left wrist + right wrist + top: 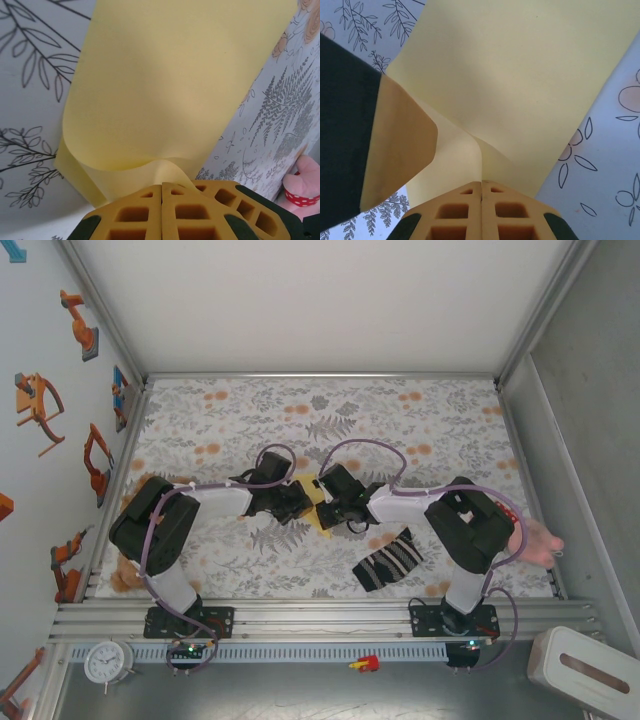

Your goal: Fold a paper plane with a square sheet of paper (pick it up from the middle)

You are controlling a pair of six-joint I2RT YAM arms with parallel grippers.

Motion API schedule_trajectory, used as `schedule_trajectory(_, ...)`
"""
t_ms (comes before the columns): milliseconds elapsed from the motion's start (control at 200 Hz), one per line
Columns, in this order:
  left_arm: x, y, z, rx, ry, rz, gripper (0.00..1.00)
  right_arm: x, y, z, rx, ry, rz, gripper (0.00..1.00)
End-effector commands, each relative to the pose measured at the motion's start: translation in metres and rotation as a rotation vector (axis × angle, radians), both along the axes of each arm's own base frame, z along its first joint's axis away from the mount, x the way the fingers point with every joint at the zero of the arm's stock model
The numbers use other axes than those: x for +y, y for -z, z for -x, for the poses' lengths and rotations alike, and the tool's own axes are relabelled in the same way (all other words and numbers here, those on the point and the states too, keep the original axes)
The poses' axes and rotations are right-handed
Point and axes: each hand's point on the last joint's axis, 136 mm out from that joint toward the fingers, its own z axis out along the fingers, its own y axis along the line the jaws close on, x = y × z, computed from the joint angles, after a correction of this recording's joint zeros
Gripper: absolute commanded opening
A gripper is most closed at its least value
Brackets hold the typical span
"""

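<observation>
Top external, starting at the left?

Near the middle of the floral table (200, 440): left gripper (296, 504), right against the square sheet of paper (312, 496).

Pinching it or just touching, judging by left wrist?

Pinching. Jaws pressed together on the sheet's near edge, paper bulging up into them and spreading flat over the table beyond.

And farther right?

Much the same with the right gripper (327, 512): clamped on the sheet from the other side, a crease running up to its fingertips (465, 200) in right wrist. Lying apart from the paper, toward the right base: striped sock (388, 560).
</observation>
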Motion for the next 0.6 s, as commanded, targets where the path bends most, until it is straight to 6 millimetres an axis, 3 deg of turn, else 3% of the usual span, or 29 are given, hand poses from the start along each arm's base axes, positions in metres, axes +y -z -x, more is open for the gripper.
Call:
schedule_trajectory(0,0.0062,0.0054,0.0028,0.027,-0.017,-0.042,0.08,-0.0069,0.0144,0.0008,0.036,0.024,0.041,0.00)
schedule_trajectory(596,0.0109,0.0135,0.0083,0.044,-0.009,-0.069,0.08,-0.0087,0.0177,0.0020,0.047,0.029,0.054,0.00)
